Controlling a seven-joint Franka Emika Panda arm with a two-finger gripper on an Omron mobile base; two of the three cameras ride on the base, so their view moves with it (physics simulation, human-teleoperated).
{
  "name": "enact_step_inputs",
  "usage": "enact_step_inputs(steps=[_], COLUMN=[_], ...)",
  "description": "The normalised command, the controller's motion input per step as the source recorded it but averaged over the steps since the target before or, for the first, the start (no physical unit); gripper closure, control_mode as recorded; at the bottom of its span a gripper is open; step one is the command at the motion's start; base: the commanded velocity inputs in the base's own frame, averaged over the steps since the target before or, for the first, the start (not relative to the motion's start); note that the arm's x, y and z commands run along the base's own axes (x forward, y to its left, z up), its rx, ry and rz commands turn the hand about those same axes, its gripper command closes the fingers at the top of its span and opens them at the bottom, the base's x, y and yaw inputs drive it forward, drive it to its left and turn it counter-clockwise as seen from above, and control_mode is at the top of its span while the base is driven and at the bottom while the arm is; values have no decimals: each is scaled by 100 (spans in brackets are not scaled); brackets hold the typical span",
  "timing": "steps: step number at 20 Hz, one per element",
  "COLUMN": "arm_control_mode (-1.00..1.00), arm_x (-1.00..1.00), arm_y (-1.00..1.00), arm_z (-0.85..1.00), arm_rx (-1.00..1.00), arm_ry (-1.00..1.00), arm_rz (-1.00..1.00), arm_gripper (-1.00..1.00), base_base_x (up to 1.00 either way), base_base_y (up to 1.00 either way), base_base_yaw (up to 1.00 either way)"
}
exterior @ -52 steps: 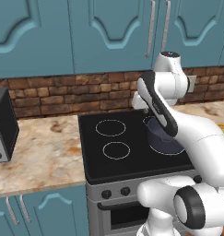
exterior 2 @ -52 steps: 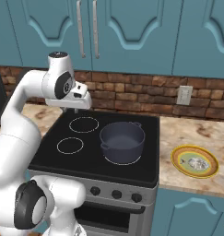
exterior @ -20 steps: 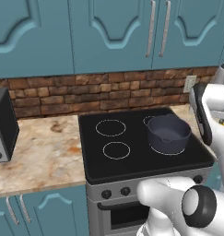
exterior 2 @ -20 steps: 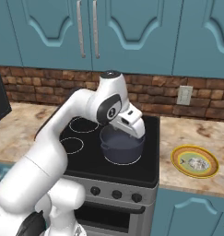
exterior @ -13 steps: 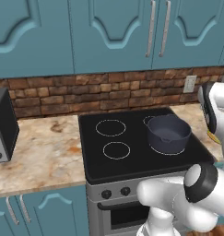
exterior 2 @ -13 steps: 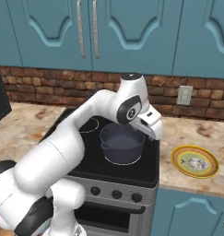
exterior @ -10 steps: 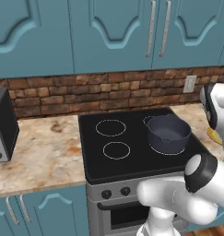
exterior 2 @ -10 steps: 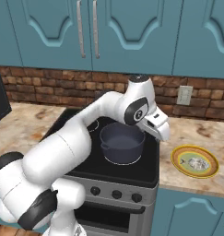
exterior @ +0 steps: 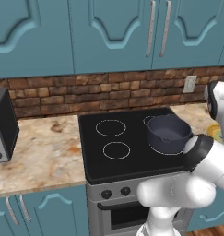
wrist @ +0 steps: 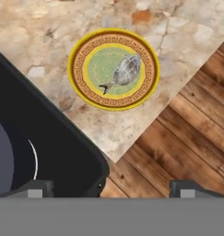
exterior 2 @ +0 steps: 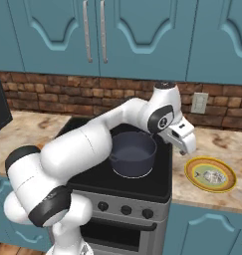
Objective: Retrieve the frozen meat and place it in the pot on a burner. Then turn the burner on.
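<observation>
The frozen meat (wrist: 125, 70), a grey fish-shaped piece, lies on a yellow-rimmed plate (wrist: 81, 85) on the marble counter right of the stove. It also shows as a pale lump, the meat (exterior 2: 210, 175), on the plate (exterior 2: 192, 172). The dark blue-grey pot (exterior 2: 132, 153) stands on the stove's front right burner; this pot (exterior: 168, 133) looks empty. My gripper (exterior 2: 191, 148) hangs above the counter between pot and plate, pointing down. The gripper (wrist: 112, 186) is open, its tips wide apart with nothing between them, well above the meat.
The black cooktop (exterior: 109, 147) has burner rings on its left, and stove knobs (exterior 2: 125, 210) run along the front panel. A microwave (exterior: 2, 124) sits on the left counter. The counter edge (wrist: 145, 124) drops to wooden floor (wrist: 187, 129). Cabinets hang above.
My arm has swung right, from over the stove's left side, past the pot, out above the counter by the plate. Pot and plate have stayed put.
</observation>
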Motion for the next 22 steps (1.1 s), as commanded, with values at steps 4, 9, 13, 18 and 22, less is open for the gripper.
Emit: enact_step_inputs(steps=[4,9,13,18,22], arm_control_mode=[-100,-100,-100,-100,-100], arm_x=[8,20,17,6,3], arm_y=[-22,-18,-25,-37,-30], arm_z=[-25,-32,-27,-21,-8], arm_rx=[0,1,0,1,3], arm_ry=[0,0,1,1,0], arm_rz=[-1,0,0,0,0], arm_gripper=[-100,-100,-100,-100,-100], base_base_x=[0,0,0,0,0], base_base_y=[0,0,0,0,0], base_base_yaw=[0,0,0,0,0])
